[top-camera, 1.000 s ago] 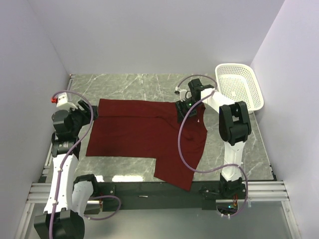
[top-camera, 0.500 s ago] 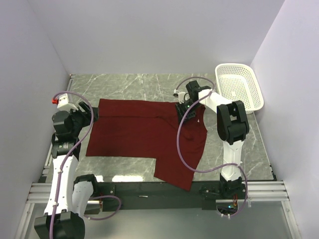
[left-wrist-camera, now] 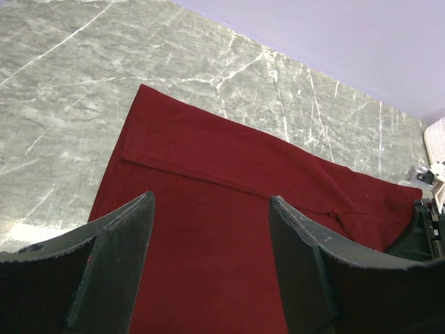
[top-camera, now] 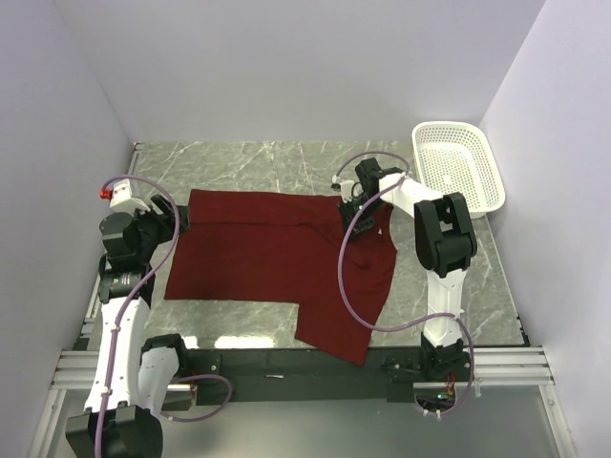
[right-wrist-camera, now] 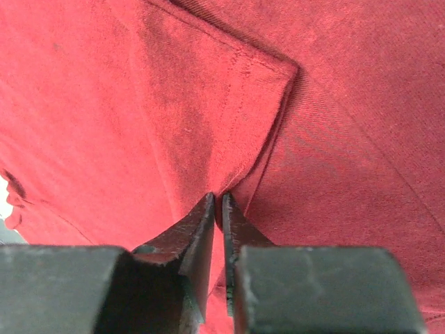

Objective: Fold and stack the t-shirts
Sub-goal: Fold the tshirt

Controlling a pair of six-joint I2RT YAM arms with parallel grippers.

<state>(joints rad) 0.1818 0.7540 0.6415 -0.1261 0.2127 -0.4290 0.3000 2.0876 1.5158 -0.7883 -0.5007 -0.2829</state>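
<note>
Pinching 2 fingers (right-wrist-camera: 198,229) of the right gripper (right-wrist-camera: 217,200) tight on a far fold of the dark red t-shirt (top-camera: 258,253) lying flat on the table (top-camera: 248,162), likely to lift it over, with the left gripper (left-wrist-camera: 210,203) held wide open.

Top camera looks down; both wrist cameras closely face the t-shirt (top-camera: 258,258).

t-shirt (right-wrist-camera: 125,104): runs off every edge of the right wrist view.
Its near part: hidden behind the left gripper (left-wrist-camera: 210,203) fingers (left-wrist-camera: 111,271).
basket (left-wrist-camera: 438,136): only a white sliver at the frame edge.
right gripper (top-camera: 349,204): tips too small to read from above.
</note>
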